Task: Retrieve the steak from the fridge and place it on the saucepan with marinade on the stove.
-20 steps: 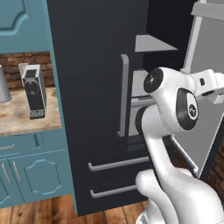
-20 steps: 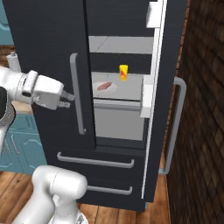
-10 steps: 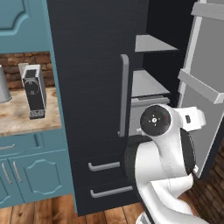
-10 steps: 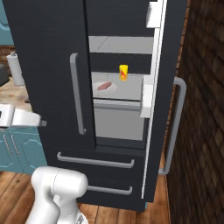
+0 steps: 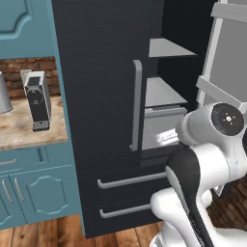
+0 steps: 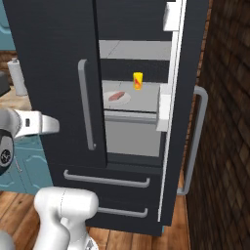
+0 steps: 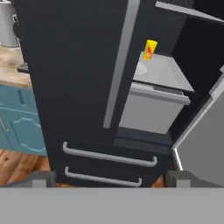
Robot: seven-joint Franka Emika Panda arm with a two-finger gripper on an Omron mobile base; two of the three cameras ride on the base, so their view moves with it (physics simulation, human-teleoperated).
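Fridge shelf (image 6: 146, 100) carries plate (image 6: 117, 99) and yellow carton (image 6: 138, 81).

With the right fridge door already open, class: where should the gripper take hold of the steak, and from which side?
Pinch the steak across its narrow width, coming in from the fridge's open front and down over it. It lies flat on a pale plate on the shelf, left of the yellow carton.

Teal cabinets (image 5: 34, 193), brick wall (image 6: 227, 122) and wooden plank floor (image 7: 19, 164).
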